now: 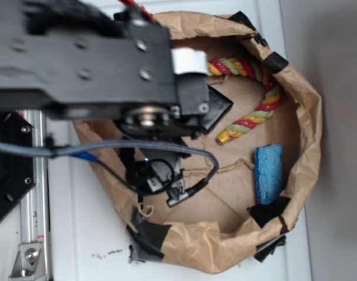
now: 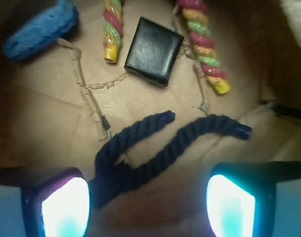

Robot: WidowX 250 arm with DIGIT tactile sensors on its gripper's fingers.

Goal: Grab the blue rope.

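Wrist view soft, dark-cornered, fingertip pads (image 2: 66, 207) glaring; exterior evenly bright.

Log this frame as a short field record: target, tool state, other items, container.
target: blue rope, folded into a V, both ends pointing away from the wrist camera
tool: tool open, straddling the rope's bend, not gripping
other items: multicolour rope, black square pad, blue sponge
container: brown paper bag, taped rim

A white tabletop (image 1: 96, 234) carries a crumpled brown paper bag (image 1: 301, 117) with black tape patches (image 1: 149, 237) on its rim. Along the table's left edge runs an aluminium rail (image 1: 35, 193). The bag's interior is fairly evenly lit.
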